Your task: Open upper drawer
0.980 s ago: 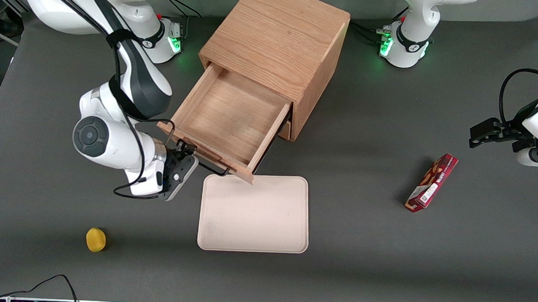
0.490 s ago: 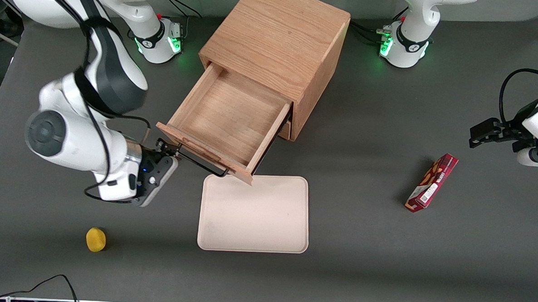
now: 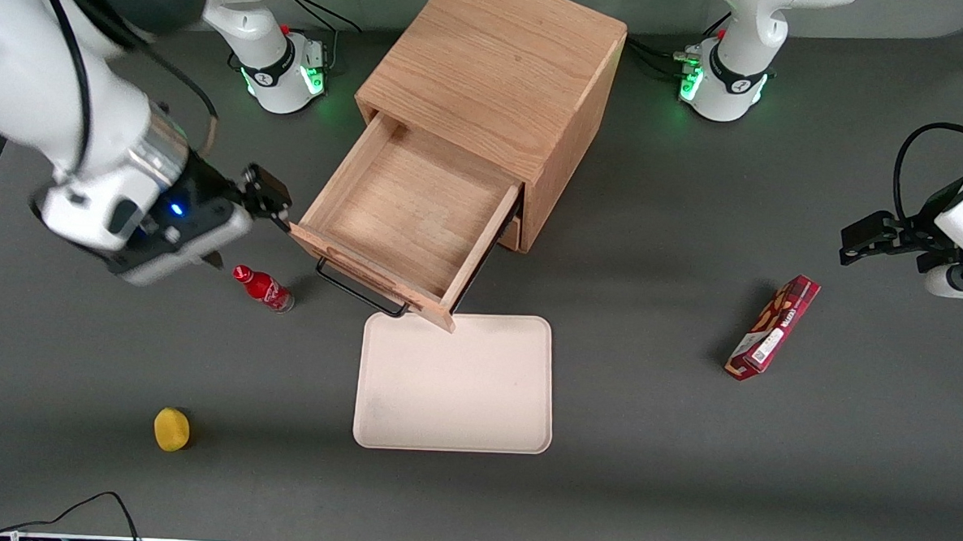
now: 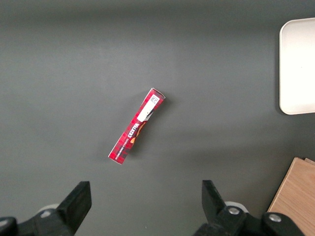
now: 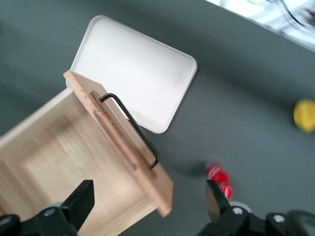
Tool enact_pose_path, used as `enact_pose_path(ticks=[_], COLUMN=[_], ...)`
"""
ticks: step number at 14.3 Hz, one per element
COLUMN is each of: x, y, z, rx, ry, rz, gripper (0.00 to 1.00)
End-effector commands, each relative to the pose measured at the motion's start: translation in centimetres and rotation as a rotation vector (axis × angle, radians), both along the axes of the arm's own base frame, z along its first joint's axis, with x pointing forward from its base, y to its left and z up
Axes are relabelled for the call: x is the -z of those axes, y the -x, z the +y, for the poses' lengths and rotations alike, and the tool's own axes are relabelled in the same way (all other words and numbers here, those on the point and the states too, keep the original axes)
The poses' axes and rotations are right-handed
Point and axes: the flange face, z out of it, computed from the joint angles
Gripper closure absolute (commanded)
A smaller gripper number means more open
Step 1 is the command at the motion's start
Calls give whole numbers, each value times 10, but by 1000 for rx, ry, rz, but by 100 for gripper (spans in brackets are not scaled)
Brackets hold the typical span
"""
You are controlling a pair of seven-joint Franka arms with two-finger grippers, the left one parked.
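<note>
My tool (image 3: 269, 199), fingers spread wide and empty, hovers beside the fully extended upper drawer (image 3: 407, 210); I judge a clean upward retreat avoids its handle (image 3: 359, 291).

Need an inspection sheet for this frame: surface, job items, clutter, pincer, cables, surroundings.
Surface: dark grey table, no spills seen.
Job items: upper drawer pulled well out of the cabinet, nothing seen in it; black handle free.
Clutter: tray in front of the drawer; red bottle beside the handle; yellow fruit; red box toward the parked arm's end.
Pincer: pincer open, raised beside the drawer's front corner, holding nothing.
Cables: black loop at the table's near edge.
Surroundings: robot arm bases at the table's back, another arm at right.
</note>
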Motion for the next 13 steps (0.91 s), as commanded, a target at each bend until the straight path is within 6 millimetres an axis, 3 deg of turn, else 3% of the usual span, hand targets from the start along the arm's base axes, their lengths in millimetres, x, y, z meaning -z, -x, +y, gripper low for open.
enact_pose_path(ticks=[1,2,4,6,8,9,11,13], x=[-26,-35,-35,-22,-1,8,14,-1], y=[25,33,59,82,93,91,80,69], z=[-36,-69,-118,-154,-187,-201,-209,-210], rx=[179,242,332,391,430,404,370,375], ry=[62,73,83,95,89,83,94,109], rz=[28,49,104,128,106,98,91,56], gripper=[0,0,0,0,0,0,0,0])
